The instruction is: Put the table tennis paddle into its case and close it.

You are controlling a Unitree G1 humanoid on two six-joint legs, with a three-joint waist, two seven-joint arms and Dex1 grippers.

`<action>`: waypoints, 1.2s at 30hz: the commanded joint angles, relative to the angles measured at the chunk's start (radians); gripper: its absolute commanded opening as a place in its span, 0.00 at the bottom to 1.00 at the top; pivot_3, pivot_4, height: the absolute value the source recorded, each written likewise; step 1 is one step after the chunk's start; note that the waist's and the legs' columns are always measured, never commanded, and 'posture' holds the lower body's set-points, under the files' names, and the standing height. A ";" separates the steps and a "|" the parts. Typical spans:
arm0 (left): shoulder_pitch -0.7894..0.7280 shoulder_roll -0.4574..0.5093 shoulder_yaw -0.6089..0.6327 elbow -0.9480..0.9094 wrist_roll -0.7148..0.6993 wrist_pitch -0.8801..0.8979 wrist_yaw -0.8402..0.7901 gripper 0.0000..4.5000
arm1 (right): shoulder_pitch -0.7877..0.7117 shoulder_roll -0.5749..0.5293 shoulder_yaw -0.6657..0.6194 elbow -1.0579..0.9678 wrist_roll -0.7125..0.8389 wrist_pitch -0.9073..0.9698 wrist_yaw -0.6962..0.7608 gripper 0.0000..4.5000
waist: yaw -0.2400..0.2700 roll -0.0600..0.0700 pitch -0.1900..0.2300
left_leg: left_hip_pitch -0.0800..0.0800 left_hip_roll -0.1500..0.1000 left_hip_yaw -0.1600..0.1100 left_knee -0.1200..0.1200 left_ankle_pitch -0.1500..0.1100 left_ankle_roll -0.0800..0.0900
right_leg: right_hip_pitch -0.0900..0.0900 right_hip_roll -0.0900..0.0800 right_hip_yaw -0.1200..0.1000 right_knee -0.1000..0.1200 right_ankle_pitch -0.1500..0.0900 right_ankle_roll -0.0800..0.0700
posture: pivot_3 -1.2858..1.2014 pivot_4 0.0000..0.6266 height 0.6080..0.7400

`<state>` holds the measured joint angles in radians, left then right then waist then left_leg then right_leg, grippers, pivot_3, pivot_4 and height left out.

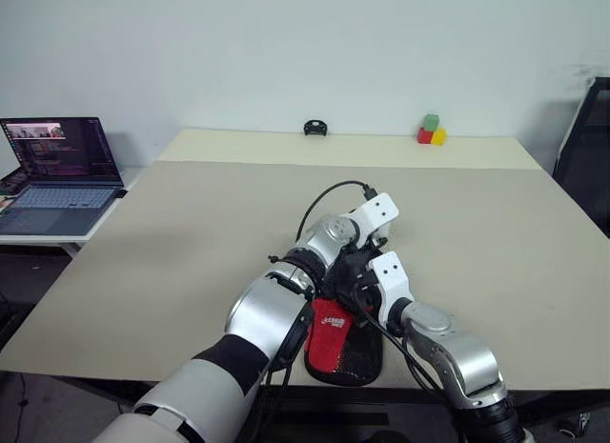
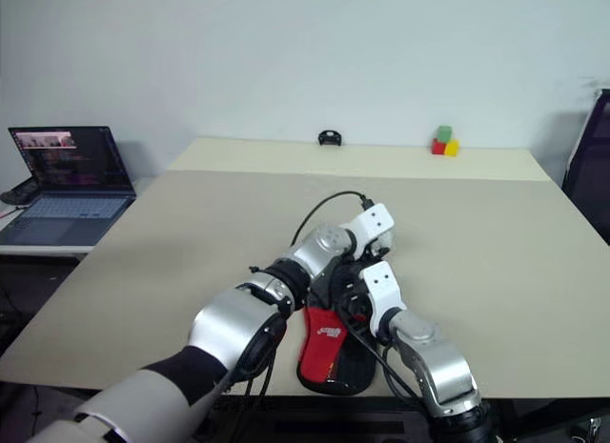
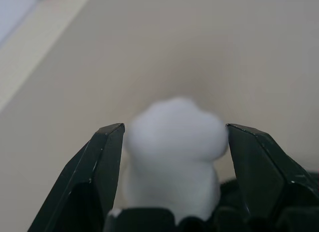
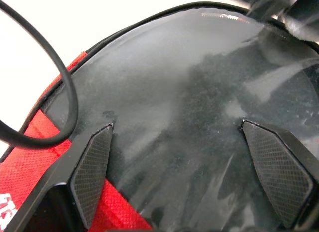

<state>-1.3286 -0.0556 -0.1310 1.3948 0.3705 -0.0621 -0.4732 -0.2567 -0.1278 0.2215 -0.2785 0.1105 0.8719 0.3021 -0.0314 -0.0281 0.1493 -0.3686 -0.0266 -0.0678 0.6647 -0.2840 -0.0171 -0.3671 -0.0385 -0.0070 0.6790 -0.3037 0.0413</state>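
Two arms cross low over the near edge of the table (image 1: 191,233), and beneath them we see the case (image 1: 335,340) lying flat at about six o'clock of the tabletop, its red panel with the white logo turned up and its black mesh part toward the table's front rim. The left gripper (image 3: 174,137) stands with its fingers (image 3: 102,162) parted, and a blurred, small white fluffy object sits between them in the left wrist view; beyond it lies bare tabletop. The right gripper (image 4: 177,157) hangs just over the case with its pads (image 4: 94,167) spread wide, nothing between them but a glossy black surface edged by the red fabric. Whether that dark sheen is the table tennis paddle's rubber face or the case's own lining, we cannot tell. A black cable (image 4: 60,92) loops across the right wrist view beside the red panel.

From the head views both wrists crowd together at the middle of the table's near half, the left one farther out, toward twelve o'clock from the case, the right one closer in and touching or nearly touching the case's far end.

At twelve o'clock along the far edge sits a small black object (image 1: 315,128), and toward one o'clock a cluster of green, red and yellow blocks (image 1: 431,130). An open laptop (image 1: 59,176) stands on a side desk at about ten o'clock
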 commanded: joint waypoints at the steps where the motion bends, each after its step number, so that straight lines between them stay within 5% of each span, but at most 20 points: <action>1: -0.028 0.061 0.018 -0.045 -0.031 -0.066 -0.068 0.78 | 0.024 -0.019 0.001 0.169 0.002 0.057 0.009 1.00 | -0.002 0.000 0.000 | 0.001 0.001 0.001 -0.001 0.000 0.000 | 0.001 0.000 0.000 0.000 0.000 0.000 | 0.52 0.24 1.00; 8: 0.066 0.251 0.053 -0.140 -0.122 -0.168 -0.297 0.78 | -0.009 -0.047 -0.010 0.230 0.004 0.022 0.041 1.00 | -0.003 0.001 0.000 | 0.005 0.003 0.001 -0.002 0.000 -0.001 | 0.002 0.001 0.000 0.000 0.000 0.000 | 0.52 0.24 1.00; 13: 0.173 0.354 0.137 -0.318 -0.283 -0.061 -0.488 0.78 | -0.014 -0.086 -0.022 0.237 0.013 0.009 0.073 1.00 | 0.001 0.000 0.001 | 0.004 0.003 0.001 -0.002 0.000 -0.001 | 0.003 0.000 0.000 0.000 0.003 -0.005 | 0.52 0.24 1.00; 17: 0.371 0.458 0.224 -0.685 -0.502 0.215 -0.694 0.78 | -0.008 -0.121 -0.029 0.191 0.031 0.022 0.105 1.00 | 0.001 0.001 0.001 | 0.004 0.003 0.001 -0.002 0.000 -0.001 | 0.003 0.000 0.000 -0.001 0.002 -0.007 | 0.52 0.24 1.00; 25: 0.743 0.582 0.197 -1.341 -0.724 0.577 -0.743 0.78 | 0.007 -0.190 -0.073 0.045 0.140 0.058 0.211 1.00 | 0.024 0.002 0.003 | 0.001 0.003 -0.004 -0.004 -0.001 -0.003 | -0.001 -0.002 0.000 -0.004 -0.002 -0.015 | 0.52 0.24 1.00; 36: 0.717 0.521 -0.035 -1.312 -0.586 0.476 -0.636 0.78 | -0.084 -0.332 -0.296 -0.150 0.415 0.240 0.329 1.00 | 0.029 0.012 0.014 | -0.014 0.002 -0.004 -0.003 -0.001 -0.003 | -0.010 -0.002 -0.001 -0.003 -0.002 -0.015 | 0.52 0.24 1.00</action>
<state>-0.5830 0.4712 -0.1412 0.0646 -0.2474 0.4636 -1.1216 -0.3114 -0.4384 -0.0272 -0.3865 0.4903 1.1057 0.6122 -0.0027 -0.0162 0.1633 -0.3837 -0.0242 -0.0722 0.6617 -0.2852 -0.0198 -0.3784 -0.0401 -0.0083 0.6760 -0.3062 0.0256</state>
